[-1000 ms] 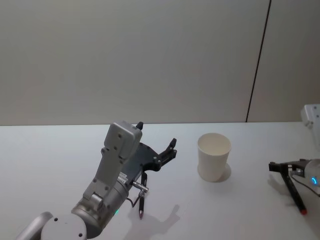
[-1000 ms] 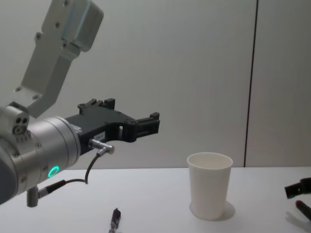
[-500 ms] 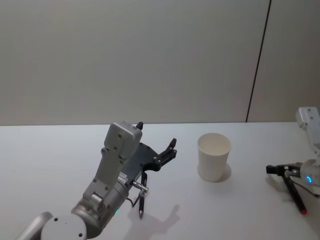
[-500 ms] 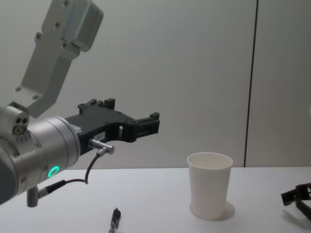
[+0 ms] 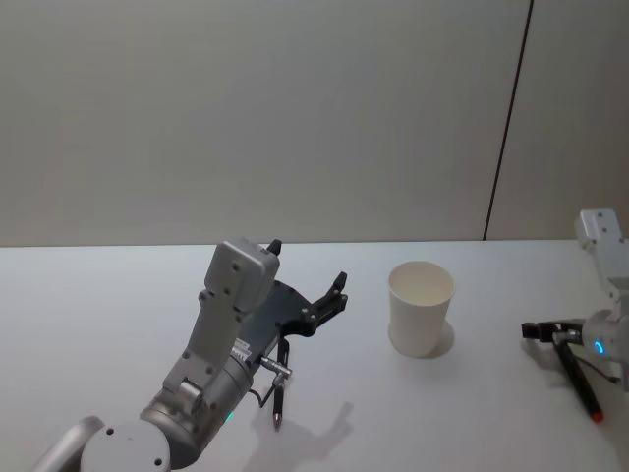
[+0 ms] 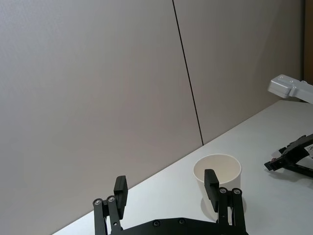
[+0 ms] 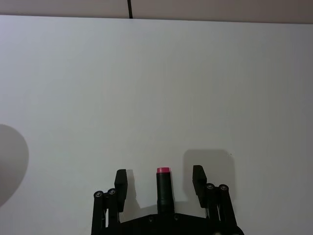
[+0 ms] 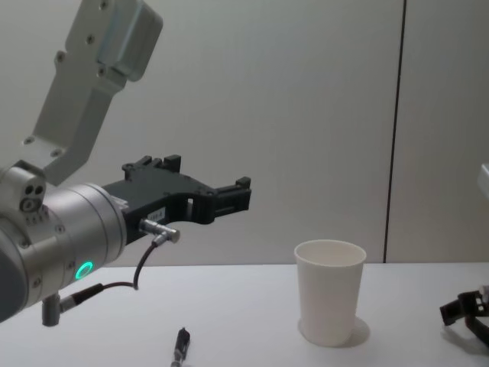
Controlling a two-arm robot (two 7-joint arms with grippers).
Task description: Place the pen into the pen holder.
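The pen holder (image 5: 421, 310), a white paper cup, stands upright and open-mouthed on the white worktop (image 5: 98, 315), a little right of the middle in the head view. Nothing pokes above its rim.

At about 4 o'clock from the cup, and well apart from it, a red-tipped pen (image 5: 582, 385) lies flat on the worktop with its black barrel running roughly 11 to 5 and the red end nearest the robot. The right gripper (image 7: 159, 174) is low over the far part of this pen. In the right wrist view its jaws are spread, one on each side of the barrel, with bare worktop showing between each jaw and the pen (so no pinch).

The left gripper (image 6: 165, 181) hangs in the air at about 9 o'clock from the cup, clear of the worktop, its jaws spread wide with nothing between them. In the left wrist view they point toward the cup.

Below the left arm a second dark pen (image 5: 279, 393) lies on the worktop at about 8 o'clock from the cup, running near 12 to 6 and touching neither gripper.
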